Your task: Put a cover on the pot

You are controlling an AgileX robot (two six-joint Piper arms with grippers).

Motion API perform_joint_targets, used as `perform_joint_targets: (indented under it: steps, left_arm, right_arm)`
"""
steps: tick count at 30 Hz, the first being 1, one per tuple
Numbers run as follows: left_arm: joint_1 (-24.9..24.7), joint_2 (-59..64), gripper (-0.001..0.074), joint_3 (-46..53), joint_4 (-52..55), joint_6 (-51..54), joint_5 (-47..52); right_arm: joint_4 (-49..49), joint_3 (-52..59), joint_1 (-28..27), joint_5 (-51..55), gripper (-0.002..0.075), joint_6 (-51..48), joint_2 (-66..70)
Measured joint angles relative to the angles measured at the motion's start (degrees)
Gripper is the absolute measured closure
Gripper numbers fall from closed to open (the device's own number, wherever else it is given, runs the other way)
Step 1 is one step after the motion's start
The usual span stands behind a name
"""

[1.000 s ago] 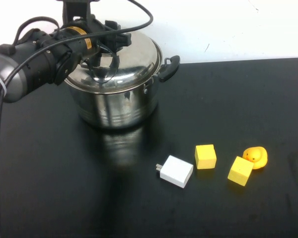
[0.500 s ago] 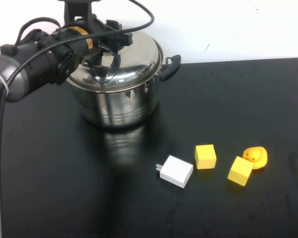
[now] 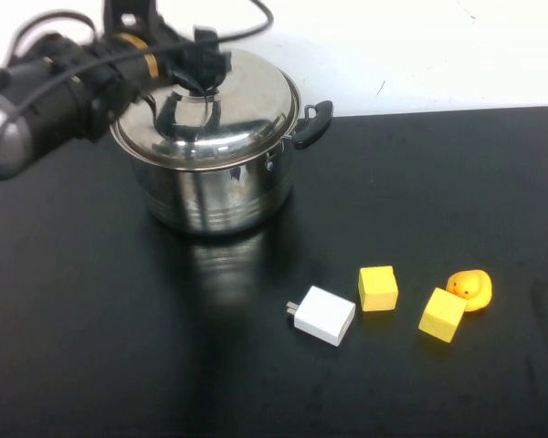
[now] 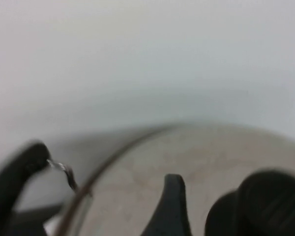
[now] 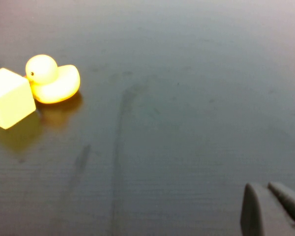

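The steel pot (image 3: 210,196) stands at the back left of the black table, with its domed lid (image 3: 247,105) resting on it. My left gripper (image 3: 197,71) is over the middle of the lid, at its black knob (image 3: 206,64), and looks open. In the left wrist view one finger (image 4: 172,196) stands beside the knob (image 4: 265,201) above the lid (image 4: 187,152). My right gripper (image 5: 271,196) is shut and empty, low over bare table, and is out of the high view.
A white charger (image 3: 323,315), two yellow cubes (image 3: 377,287) (image 3: 441,314) and a yellow rubber duck (image 3: 470,288) lie at the front right. The duck (image 5: 51,78) and one cube (image 5: 7,98) show in the right wrist view. The pot's black side handle (image 3: 312,123) sticks out to the right.
My left arm has risen a little and shifted slightly, still over the middle of the lid. The lid stays on the pot. The right arm has not moved.
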Motion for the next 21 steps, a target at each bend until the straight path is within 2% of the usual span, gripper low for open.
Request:
perform_joint_targets:
  steps: [4, 7, 10, 12, 14, 17, 21]
  left_arm:
    - [0.0, -5.1, 0.0227, 0.0, 2.1, 0.0, 0.2]
    - [0.0, -9.9, 0.0315, 0.0, 4.4, 0.0, 1.0]
    - [0.0, -15.0, 0.0472, 0.0, 7.5, 0.0, 3.7]
    - [0.0, -18.8, 0.0604, 0.0, 9.0, 0.0, 6.4]
    - [0.0, -22.5, 0.0680, 0.0, 9.4, 0.0, 9.1]
    - [0.0, -27.6, 0.0718, 0.5, 9.4, -0.1, 14.2]
    - [0.0, -35.1, 0.0731, 5.0, 9.4, -1.7, 17.4]
  right_arm:
    - [0.0, 0.0, 0.0, 0.0, 0.0728, 0.0, 0.0]
    - [0.0, 0.0, 0.0, 0.0, 0.0728, 0.0, 0.0]
    - [0.0, 0.0, 0.0, 0.0, 0.0728, 0.0, 0.0]
    - [0.0, 0.0, 0.0, 0.0, 0.0728, 0.0, 0.0]
    - [0.0, 0.0, 0.0, 0.0, 0.0728, 0.0, 0.0]
    - [0.0, 0.0, 0.0, 0.0, 0.0728, 0.0, 0.0]
    - [0.0, 0.0, 0.0, 0.0, 0.0728, 0.0, 0.0]
